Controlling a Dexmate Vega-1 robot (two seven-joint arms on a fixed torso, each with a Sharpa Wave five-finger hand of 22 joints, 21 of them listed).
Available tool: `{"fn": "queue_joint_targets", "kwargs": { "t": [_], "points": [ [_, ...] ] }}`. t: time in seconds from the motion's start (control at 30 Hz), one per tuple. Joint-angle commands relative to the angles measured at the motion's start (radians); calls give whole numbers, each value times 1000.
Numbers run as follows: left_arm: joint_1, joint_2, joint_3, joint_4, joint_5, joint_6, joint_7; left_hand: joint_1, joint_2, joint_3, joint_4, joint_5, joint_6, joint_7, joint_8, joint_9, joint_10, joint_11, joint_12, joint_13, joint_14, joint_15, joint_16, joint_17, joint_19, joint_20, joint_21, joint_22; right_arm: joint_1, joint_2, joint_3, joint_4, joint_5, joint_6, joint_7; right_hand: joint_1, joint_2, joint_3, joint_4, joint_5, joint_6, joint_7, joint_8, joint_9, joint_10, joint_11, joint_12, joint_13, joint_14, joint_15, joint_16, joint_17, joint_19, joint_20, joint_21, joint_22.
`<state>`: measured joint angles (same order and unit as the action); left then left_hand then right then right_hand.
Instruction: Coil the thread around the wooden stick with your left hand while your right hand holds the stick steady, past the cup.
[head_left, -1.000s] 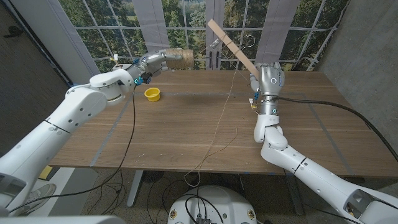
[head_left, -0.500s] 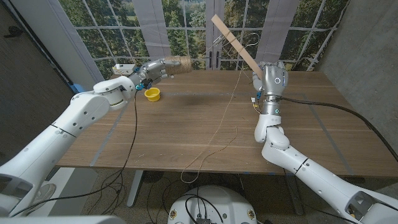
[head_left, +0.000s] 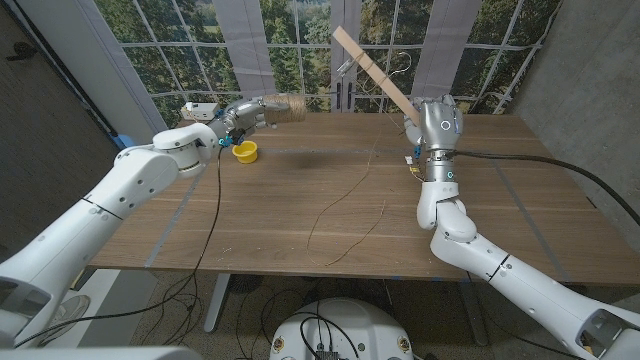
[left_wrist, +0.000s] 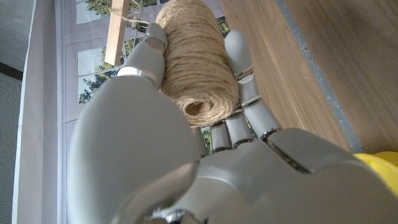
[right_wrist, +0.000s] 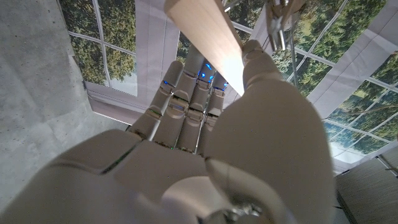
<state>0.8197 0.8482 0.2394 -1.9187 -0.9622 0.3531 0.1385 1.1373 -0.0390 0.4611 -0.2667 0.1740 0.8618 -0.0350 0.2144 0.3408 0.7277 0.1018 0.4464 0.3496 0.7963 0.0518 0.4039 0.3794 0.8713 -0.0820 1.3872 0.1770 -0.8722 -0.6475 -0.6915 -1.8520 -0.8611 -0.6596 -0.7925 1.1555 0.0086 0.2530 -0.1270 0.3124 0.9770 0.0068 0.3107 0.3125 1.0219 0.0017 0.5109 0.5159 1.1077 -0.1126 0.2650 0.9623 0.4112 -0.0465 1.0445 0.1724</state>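
My right hand (head_left: 436, 122) grips the lower end of a flat wooden stick (head_left: 372, 69) at the table's far right; the stick slants up toward the window. In the right wrist view the stick (right_wrist: 208, 34) rises out of the closed fingers. My left hand (head_left: 252, 112) holds a spool of tan twine (head_left: 290, 105) above the far left of the table, just behind a small yellow cup (head_left: 245, 151). The spool (left_wrist: 198, 65) lies in the fingers in the left wrist view. A loose length of thread (head_left: 345, 200) runs from the stick down across the tabletop.
The wooden table (head_left: 250, 220) ends at a window wall behind. A black cable (head_left: 215, 210) hangs from my left arm across the table's left part. Another black cable (head_left: 540, 165) crosses the right part toward my right wrist.
The left hand with the spool drew slightly nearer the cup. The thread's hanging tail rose from below the front edge onto the table. The stick kept about the same slant.
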Motion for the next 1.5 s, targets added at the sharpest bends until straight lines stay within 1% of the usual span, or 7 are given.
{"fn": "queue_joint_targets", "kwargs": {
  "t": [0.03, 0.1, 0.37, 0.7, 0.87, 1.03, 1.5],
  "points": [
    [-36, 57, 41, -39, 121, 39, 27, 107, 141, 107, 99, 5, 145, 137, 4, 4, 347, -179, -2, 124, 549, -274, -3, 40, -27, -133, 1, 2, 9, -73, -32, -88, -101, -59, 272, 113, 128, 14, 2, 5, 83, -92, 1, 5, 75, -88, 0, 13, 91, -110, -7, 1, 6, -129, 2, 1],
    [-45, 60, 43, -12, 112, 17, -44, 107, 140, 107, 98, 5, 145, 138, 3, 3, 346, -175, -5, 123, 548, -276, -3, 40, -28, -133, 1, 2, 15, -74, -40, -92, -123, -75, 317, 113, 129, 14, 3, 5, 83, -92, 1, 6, 75, -83, -2, 12, 90, -111, -8, 1, 5, -131, 1, 1],
    [-87, 129, 100, -85, 261, 105, -5, 102, 142, 109, 100, 4, 138, 142, 0, 2, 341, -171, -8, 124, 539, -273, -7, 42, -32, -134, -1, 2, 38, -86, -49, -122, -148, -98, 518, 113, 131, 16, 3, 4, 78, -94, -1, 6, 65, -85, -7, 13, 83, -112, -11, 1, 3, -133, -1, 1],
    [-138, 175, 153, -126, 367, 179, -64, 100, 142, 110, 100, 3, 141, 141, 1, 0, 339, -172, -10, 126, 534, -272, -9, 45, -36, -133, -2, 2, 79, -86, -81, -129, -210, -131, 728, 112, 135, 17, 5, 1, 74, -93, -3, 8, 63, -81, -11, 12, 80, -111, -13, 2, 2, -134, -3, 2],
    [-186, 201, 194, -168, 443, 264, -85, 98, 141, 110, 101, 2, 142, 141, 1, -2, 340, -173, -12, 124, 532, -273, -11, 45, -36, -132, -3, 2, 89, -84, -92, -124, -233, -126, 802, 110, 134, 17, 5, -1, 70, -94, -5, 7, 59, -83, -16, 7, 71, -111, -18, 0, 1, -135, -4, 2],
    [-233, 212, 214, -113, 432, 227, -248, 94, 139, 109, 101, 1, 144, 141, 1, -4, 338, -172, -13, 126, 530, -271, -10, 47, -37, -132, -3, 2, 96, -85, -111, -119, -274, -118, 874, 112, 135, 18, 5, -2, 73, -95, -5, 7, 59, -86, -18, 7, 68, -112, -20, -1, 1, -135, -5, 2],
    [-313, 242, 296, -144, 577, 319, -351, 91, 139, 110, 102, 1, 138, 137, -2, -8, 331, -175, -17, 130, 521, -272, -15, 49, -42, -132, -6, 1, 106, -83, -106, -136, -281, -90, 1064, 112, 138, 21, 5, -6, 70, -94, -8, 6, 58, -82, -23, 3, 64, -112, -24, -3, 0, -133, -7, 2]
  ]
}}
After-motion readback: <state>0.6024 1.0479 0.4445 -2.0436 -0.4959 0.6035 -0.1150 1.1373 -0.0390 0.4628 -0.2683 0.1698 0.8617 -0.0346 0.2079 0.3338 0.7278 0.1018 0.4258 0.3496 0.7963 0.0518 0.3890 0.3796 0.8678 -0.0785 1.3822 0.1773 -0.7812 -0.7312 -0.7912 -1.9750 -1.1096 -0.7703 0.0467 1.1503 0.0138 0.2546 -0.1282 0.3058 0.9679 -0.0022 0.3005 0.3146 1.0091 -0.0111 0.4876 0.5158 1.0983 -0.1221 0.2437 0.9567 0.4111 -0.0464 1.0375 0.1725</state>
